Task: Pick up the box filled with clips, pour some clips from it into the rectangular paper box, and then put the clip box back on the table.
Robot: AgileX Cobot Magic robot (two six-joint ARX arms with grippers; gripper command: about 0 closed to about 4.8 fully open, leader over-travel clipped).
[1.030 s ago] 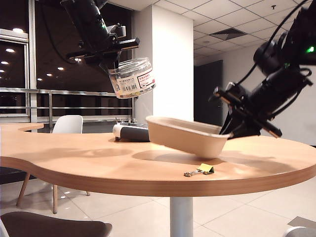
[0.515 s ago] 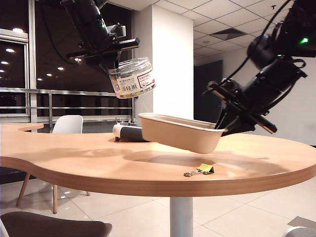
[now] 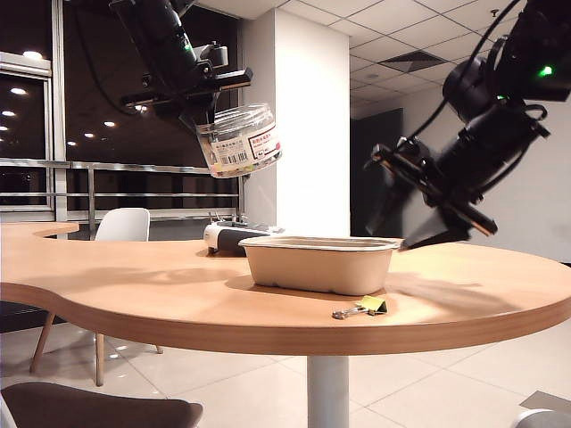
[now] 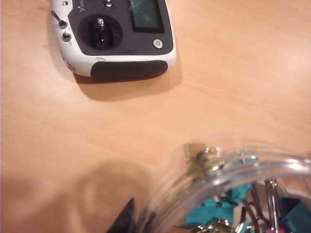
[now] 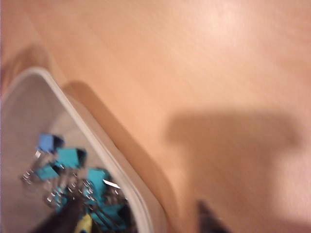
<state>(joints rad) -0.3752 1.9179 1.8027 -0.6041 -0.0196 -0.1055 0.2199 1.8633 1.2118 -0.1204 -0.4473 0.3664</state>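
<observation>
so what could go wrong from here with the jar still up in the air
The left pincer holds the clip jar tilted high above the table, to the side of the paper tray; clips could spill onto the wood. The right pincer hangs open beside the tray's end and might nudge it. A stray clip lies near the table edge.

beige tray [image 3: 318,264], teal clips [image 5: 68,158], light-wood table [image 3: 178,294]
</observation>
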